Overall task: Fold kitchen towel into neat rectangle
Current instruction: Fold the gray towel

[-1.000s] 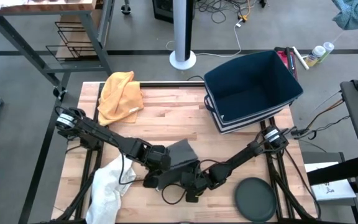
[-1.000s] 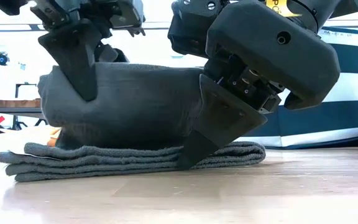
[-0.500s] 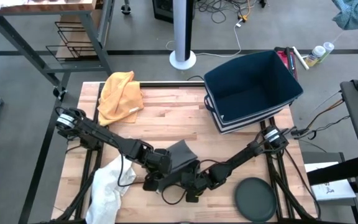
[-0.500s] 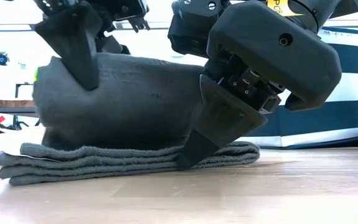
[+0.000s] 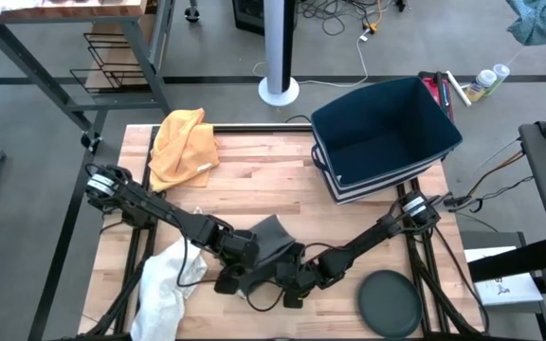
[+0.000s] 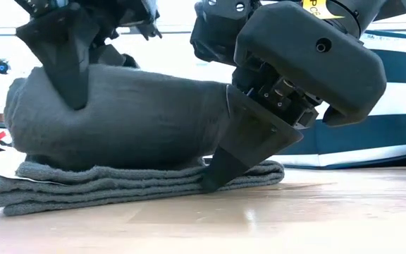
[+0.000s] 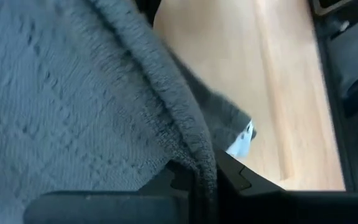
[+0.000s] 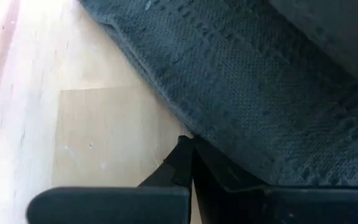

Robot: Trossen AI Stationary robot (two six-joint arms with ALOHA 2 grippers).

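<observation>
Fold is mid-way, my read. Grey towel (image 5: 275,237) sits lower centre of the high view on the table (image 5: 254,180), between the two arms. In the low view its bottom layers already lie flat and stacked along the lower part of the frame, edges roughly aligned. On top, a big flap bulges up across the middle of the frame and hasn't been laid down yet.

Left gripper (image 6: 65,77), upper left of the low view, is pinched closed on the flap's edge; the left wrist view shows the hem caught between its fingers. Right gripper (image 6: 220,173), lower centre, is fully closed with its tip pressed at the stack's edge. It looks like it's pinning it rather than holding cloth.

Left to do: drop the flap, flatten it and square the corners.

Towel itself: dark grey, thick knit weave, soft and bulky, no visible stains.
</observation>
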